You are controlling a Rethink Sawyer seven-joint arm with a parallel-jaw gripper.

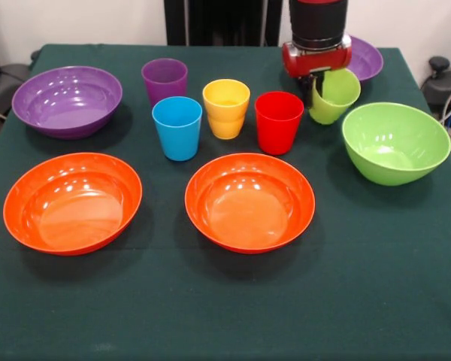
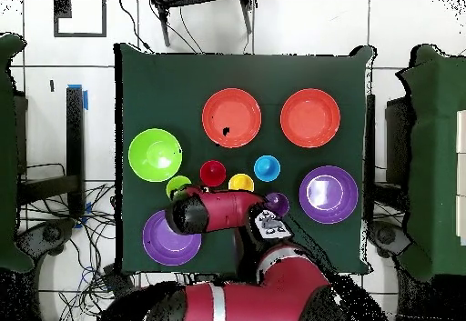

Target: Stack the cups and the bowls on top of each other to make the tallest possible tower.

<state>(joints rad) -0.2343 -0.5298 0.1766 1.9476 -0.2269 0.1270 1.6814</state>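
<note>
My gripper (image 1: 319, 90) comes down at the far right and is shut on the rim of the light green cup (image 1: 336, 96), which hangs tilted. The purple cup (image 1: 164, 79), blue cup (image 1: 177, 126), yellow cup (image 1: 226, 107) and red cup (image 1: 279, 120) stand upright in a cluster at the centre back. Two orange bowls (image 1: 73, 201) (image 1: 249, 200) sit in front. One purple bowl (image 1: 68, 100) is at the far left, the other (image 1: 367, 58) behind my gripper. The light green bowl (image 1: 395, 141) is at the right. Nothing is stacked. In the overhead view the light green cup (image 2: 177, 186) shows beside the arm's end (image 2: 188, 213).
All pieces sit on a dark green cloth-covered table (image 1: 225, 316). The arm (image 2: 227, 210) reaches over the purple bowl nearest the robot (image 2: 164, 242). Chairs and cables lie around the table.
</note>
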